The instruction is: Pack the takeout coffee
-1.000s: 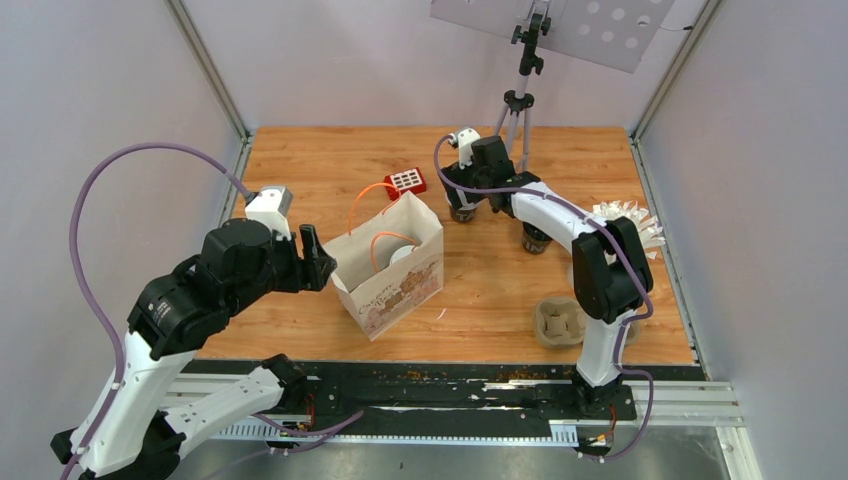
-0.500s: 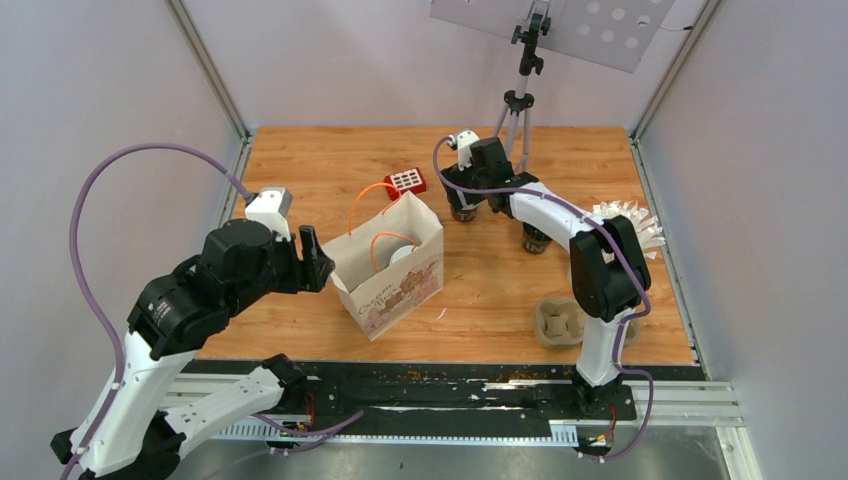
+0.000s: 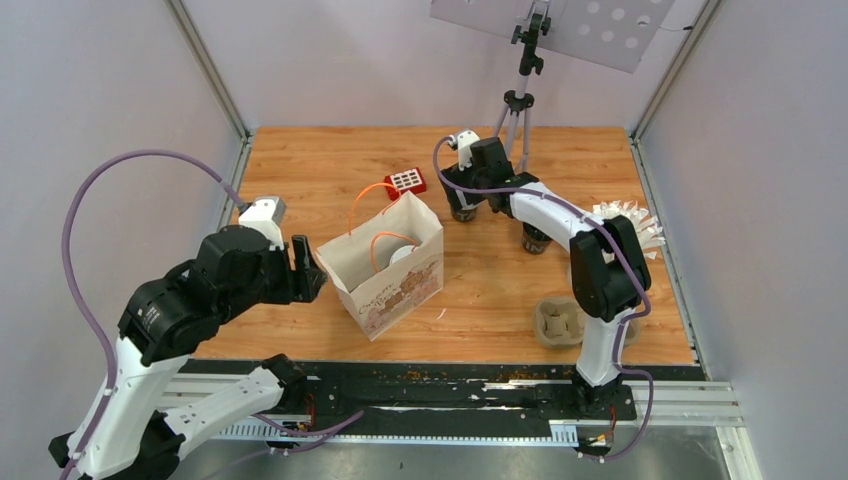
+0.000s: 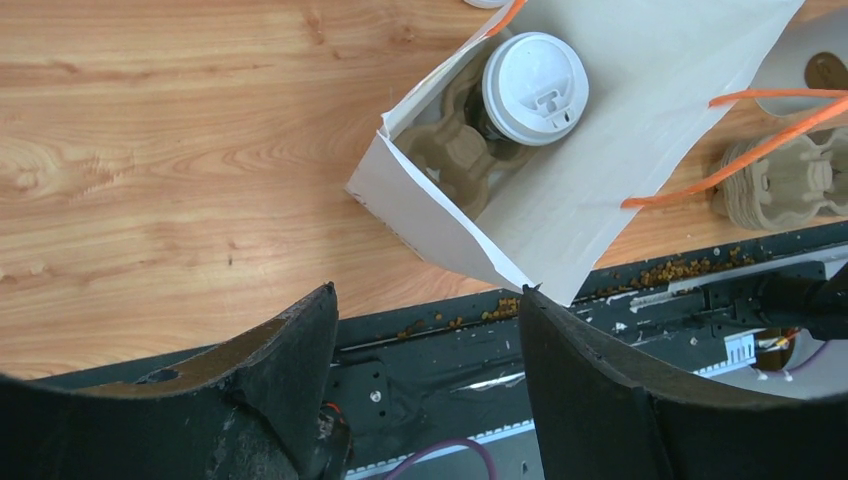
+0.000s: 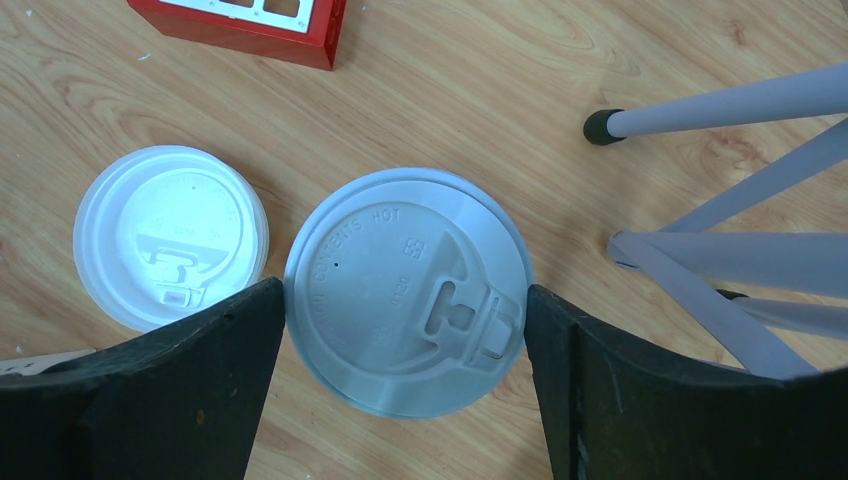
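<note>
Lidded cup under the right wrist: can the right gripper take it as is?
Probably yes. The right gripper is open and straddles the lidded cup. A stack of lids sits close on one side and may crowd it.

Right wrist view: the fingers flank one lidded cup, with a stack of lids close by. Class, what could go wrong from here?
1. The neighbouring stack of lids sits close beside one finger of the right gripper; closing or lifting may knock it over.
2. The left gripper is open and off the paper bag, so the bag might shift when the flanked cup goes in.
</note>
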`<control>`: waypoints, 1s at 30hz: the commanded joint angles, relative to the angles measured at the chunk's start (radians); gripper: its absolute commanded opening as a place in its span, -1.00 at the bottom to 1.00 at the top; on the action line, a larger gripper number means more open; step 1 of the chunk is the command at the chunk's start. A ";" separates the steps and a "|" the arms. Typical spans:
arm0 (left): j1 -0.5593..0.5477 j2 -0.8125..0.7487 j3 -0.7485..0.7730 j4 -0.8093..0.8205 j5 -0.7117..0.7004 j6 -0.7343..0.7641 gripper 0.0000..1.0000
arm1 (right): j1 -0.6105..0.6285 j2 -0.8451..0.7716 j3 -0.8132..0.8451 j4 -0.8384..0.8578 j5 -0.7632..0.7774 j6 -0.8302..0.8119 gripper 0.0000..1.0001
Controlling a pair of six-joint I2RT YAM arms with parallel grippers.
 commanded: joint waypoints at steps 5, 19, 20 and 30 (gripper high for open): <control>0.006 -0.018 -0.006 -0.003 0.025 -0.024 0.46 | 0.007 -0.037 0.049 -0.019 -0.008 0.028 0.79; 0.005 -0.013 -0.013 0.008 0.027 -0.005 0.46 | 0.007 -0.031 0.069 -0.030 -0.003 0.022 0.96; 0.006 -0.014 -0.012 0.008 0.026 -0.004 0.46 | 0.006 -0.030 0.067 -0.030 -0.002 0.021 0.94; 0.006 -0.012 -0.016 0.013 0.024 -0.001 0.46 | 0.007 -0.031 0.048 -0.012 -0.009 0.011 0.62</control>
